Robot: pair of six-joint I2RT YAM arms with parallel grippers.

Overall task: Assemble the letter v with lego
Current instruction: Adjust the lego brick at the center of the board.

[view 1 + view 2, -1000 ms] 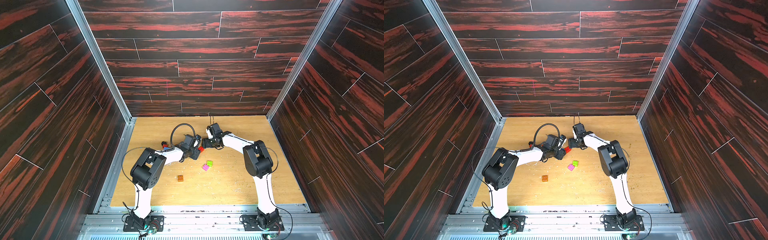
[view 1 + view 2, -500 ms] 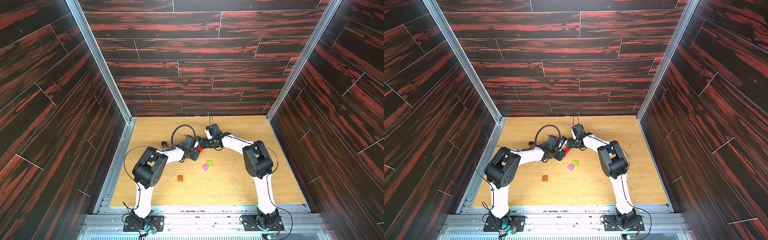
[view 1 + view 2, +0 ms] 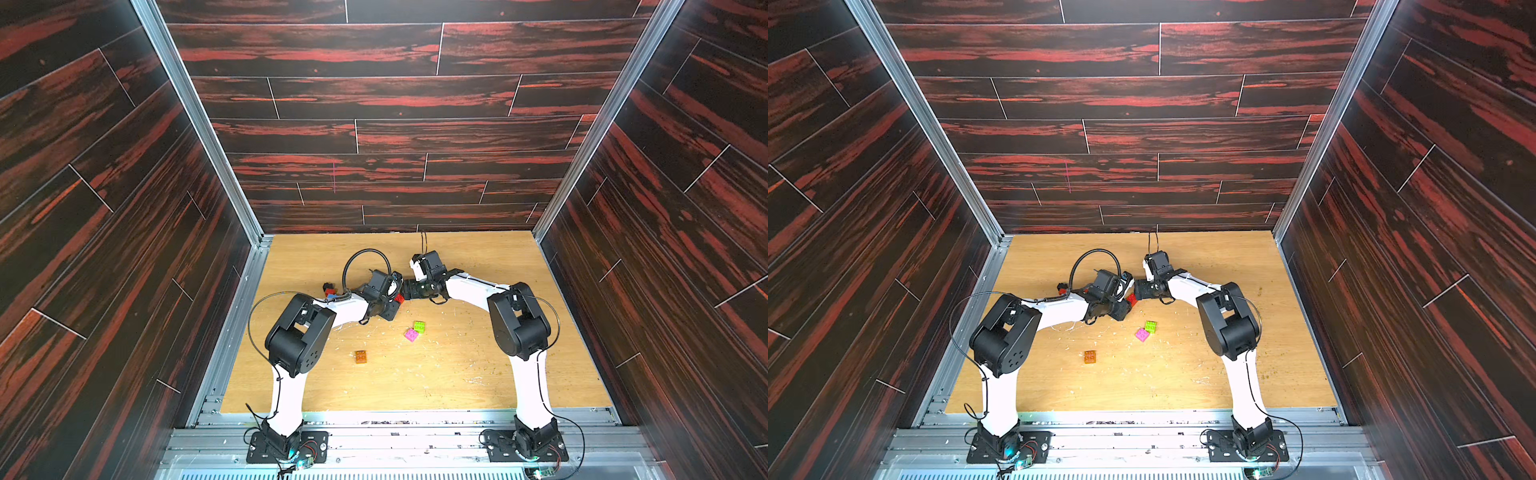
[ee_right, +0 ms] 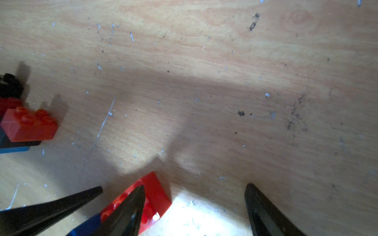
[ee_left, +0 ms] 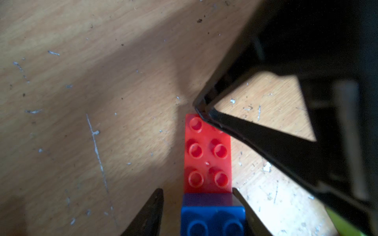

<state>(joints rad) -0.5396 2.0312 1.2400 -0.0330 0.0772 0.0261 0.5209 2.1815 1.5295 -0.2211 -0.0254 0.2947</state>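
The left tool (image 5: 197, 192) stands spread around a blue brick (image 5: 212, 220) stacked on one end of the long red brick (image 5: 207, 155), one finger touching it, while the right tool (image 4: 195, 186), spread wide, has a fingertip at the far end, mid-surface (image 3: 457, 374), with a green brick (image 3: 419, 326), pink brick (image 3: 411, 334) and orange brick (image 3: 360, 356) lying loose nearby.

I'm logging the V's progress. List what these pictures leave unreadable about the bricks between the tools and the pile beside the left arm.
Red brick: in both top views the wrists hide all but a sliver.
Blue brick: cut off by the left wrist view's edge; length unknown.
Brick pile: cut by the right wrist view's edge; too small in top views.
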